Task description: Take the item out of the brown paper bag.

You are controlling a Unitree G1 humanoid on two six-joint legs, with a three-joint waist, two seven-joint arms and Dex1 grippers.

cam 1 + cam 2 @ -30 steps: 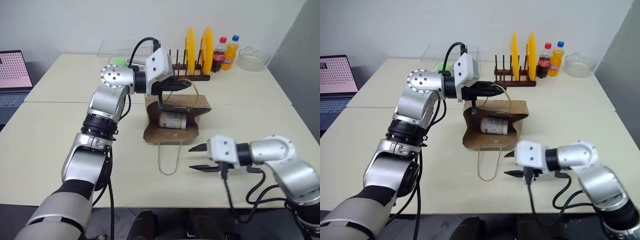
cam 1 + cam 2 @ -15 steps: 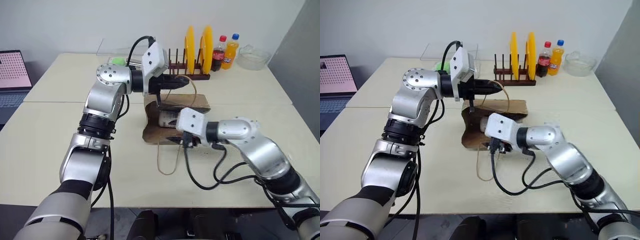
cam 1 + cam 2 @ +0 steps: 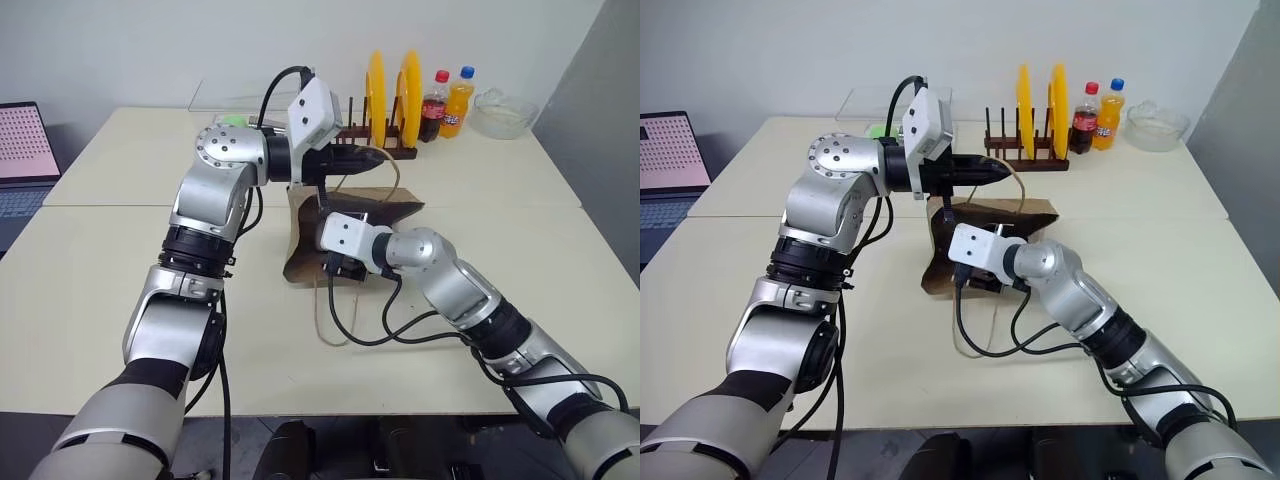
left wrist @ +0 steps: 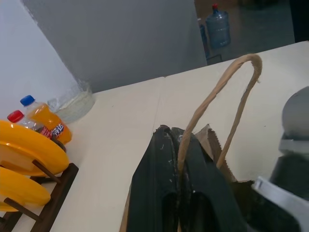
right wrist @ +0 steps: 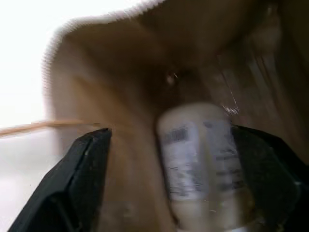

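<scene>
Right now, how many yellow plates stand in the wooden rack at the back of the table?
2: one yellow plate on the rack's left, the other just right of it, beside the bottles.

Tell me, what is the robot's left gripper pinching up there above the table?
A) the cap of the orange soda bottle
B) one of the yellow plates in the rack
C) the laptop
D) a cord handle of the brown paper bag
D: in the left wrist view the left gripper is shut on the looped cord handle, which rises from the brown paper bag on the table.
</scene>
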